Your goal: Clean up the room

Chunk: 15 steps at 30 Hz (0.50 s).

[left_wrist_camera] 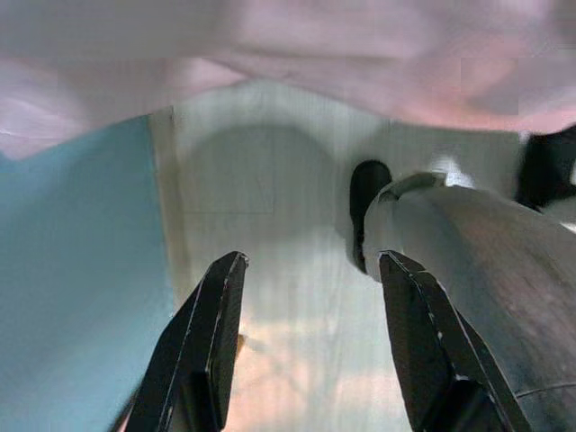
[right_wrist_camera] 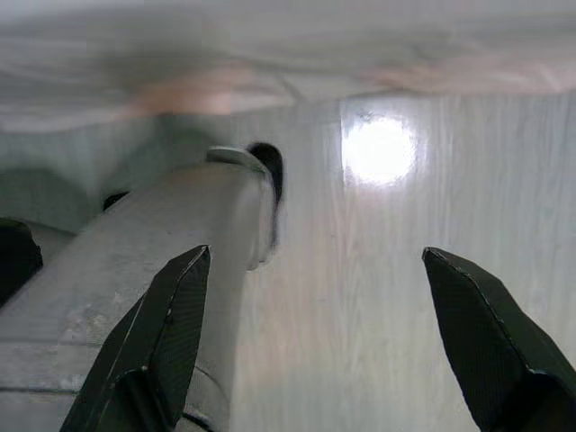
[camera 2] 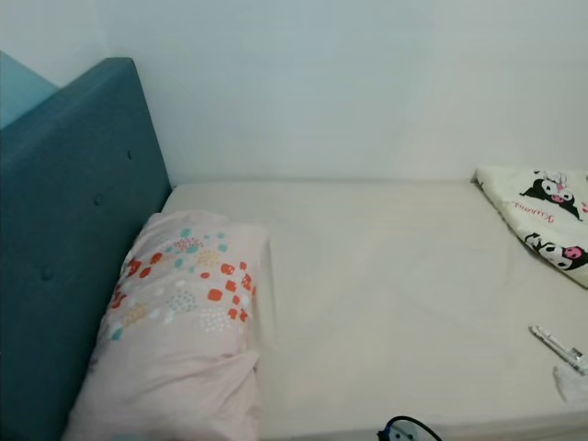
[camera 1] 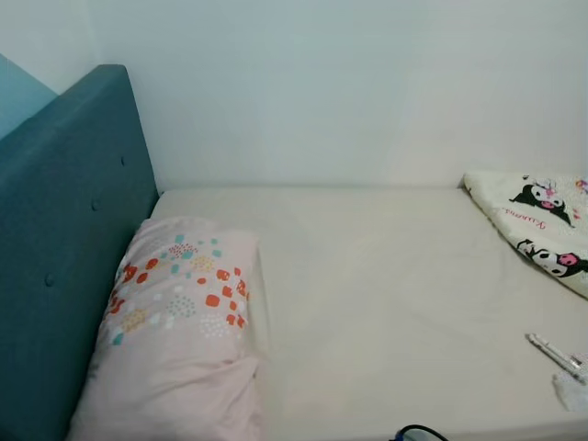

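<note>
A bed with a cream mattress lies before me. At its left end a pink pillow with orange and teal dots leans against the teal headboard. A white blanket with cartoon prints is bunched at the far right. Near the right front edge lie a thin white pen-like item and a crumpled white tissue. My left gripper hangs open over pale floor beside the bed. My right gripper hangs open too, above the floor, next to my grey leg.
A white wall runs behind the bed. A black cable loop peeks up at the bed's front edge. The wrist views show light wood-look floor and a teal surface beside the bed.
</note>
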Available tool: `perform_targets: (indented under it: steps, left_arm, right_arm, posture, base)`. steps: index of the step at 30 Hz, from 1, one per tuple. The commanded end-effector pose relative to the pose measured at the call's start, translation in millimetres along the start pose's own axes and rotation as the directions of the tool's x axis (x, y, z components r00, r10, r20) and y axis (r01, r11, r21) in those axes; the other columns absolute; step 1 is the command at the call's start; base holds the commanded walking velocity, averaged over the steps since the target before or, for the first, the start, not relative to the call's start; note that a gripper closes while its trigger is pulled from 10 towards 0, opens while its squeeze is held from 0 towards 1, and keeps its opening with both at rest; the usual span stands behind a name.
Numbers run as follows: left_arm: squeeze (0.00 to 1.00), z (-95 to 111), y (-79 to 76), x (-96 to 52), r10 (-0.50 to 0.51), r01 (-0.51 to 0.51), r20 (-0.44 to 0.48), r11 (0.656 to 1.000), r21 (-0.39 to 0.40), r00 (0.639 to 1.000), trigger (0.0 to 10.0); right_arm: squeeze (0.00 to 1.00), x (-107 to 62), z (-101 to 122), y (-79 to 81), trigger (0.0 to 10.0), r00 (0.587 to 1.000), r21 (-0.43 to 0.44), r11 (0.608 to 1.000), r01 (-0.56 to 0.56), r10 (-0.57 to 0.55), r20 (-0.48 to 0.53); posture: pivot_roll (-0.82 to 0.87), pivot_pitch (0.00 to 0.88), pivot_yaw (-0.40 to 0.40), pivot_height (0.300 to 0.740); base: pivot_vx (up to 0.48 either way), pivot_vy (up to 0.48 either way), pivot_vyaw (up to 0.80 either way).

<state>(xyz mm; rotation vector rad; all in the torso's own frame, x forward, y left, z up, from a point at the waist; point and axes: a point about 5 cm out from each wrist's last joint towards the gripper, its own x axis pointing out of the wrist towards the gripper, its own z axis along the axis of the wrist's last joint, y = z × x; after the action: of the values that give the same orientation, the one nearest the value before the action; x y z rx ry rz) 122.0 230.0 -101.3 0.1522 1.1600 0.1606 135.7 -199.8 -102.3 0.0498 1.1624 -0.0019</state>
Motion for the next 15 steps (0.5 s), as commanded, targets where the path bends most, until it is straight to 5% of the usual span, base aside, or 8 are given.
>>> perform_targets:
  steps: [1,15]
  left_arm:
    - [0.0,2,-4.8,0.2,-0.02,0.02,0.005,0.999,0.026,1.0,10.0]
    - [0.0,9,-5.3,1.0,-0.017,0.016,0.017,1.0,0.027,1.0,10.0]
  right_arm:
    - [0.0,-0.8,2,-6.1,10.0,1.0,-0.003,1.0,0.021,-0.021,0.002]
    - [0.0,-3.4,6,-18.3,10.0,0.999,-0.009,0.999,0.03,-0.03,0.017]
  posture:
    - [-0.04,0.0,-0.051,0.74]
    - [-0.04,0.0,-0.051,0.74]
  base:
    - [0.0,-0.48,0.0]
    - [0.0,-0.48,0.0]
